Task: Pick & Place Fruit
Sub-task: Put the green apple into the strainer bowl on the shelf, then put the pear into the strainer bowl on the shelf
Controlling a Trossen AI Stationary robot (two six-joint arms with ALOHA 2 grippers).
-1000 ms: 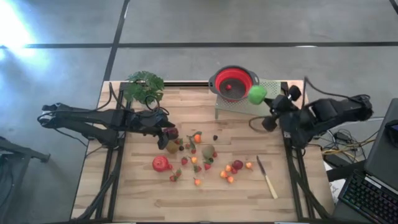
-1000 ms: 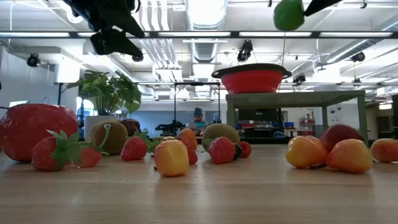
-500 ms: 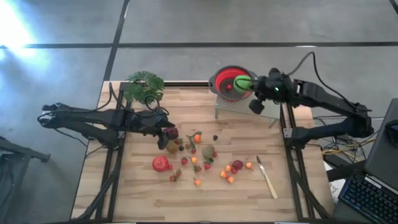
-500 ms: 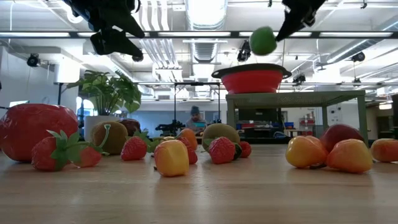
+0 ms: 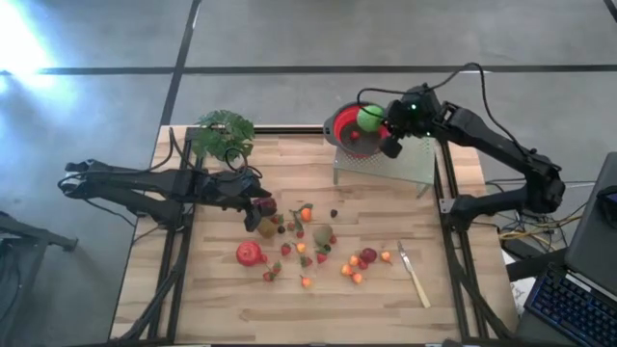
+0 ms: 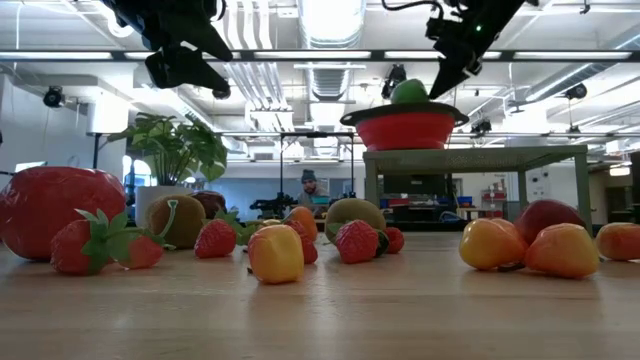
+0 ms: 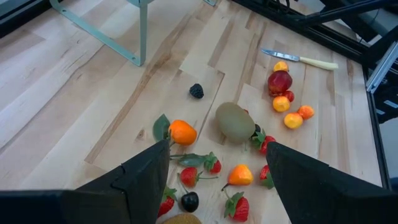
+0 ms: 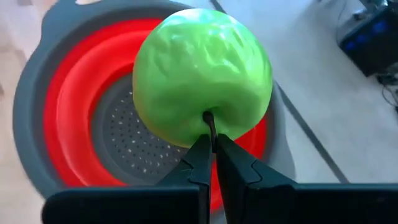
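While the right gripper (image 5: 384,135) hangs over the red colander (image 5: 347,127) on the stand at the bench's far edge, its jaws are pressed together on the thin stem of a green apple (image 8: 202,84), and that is the weak point. A pinch on so slim a stem could let the apple swing or slip free early; if it drops off-centre it might strike the grey rim and bounce onto the bench or the floor. The apple is smooth, glossy and bright green, slightly dimpled at the stem, hanging just above the perforated bowl. The rest of the fruit (image 5: 308,241) lies scattered about the bench's middle: strawberries, a kiwi, small orange and red pieces. The left gripper (image 5: 260,202), jaws spread and empty, hovers over that scatter's left side.
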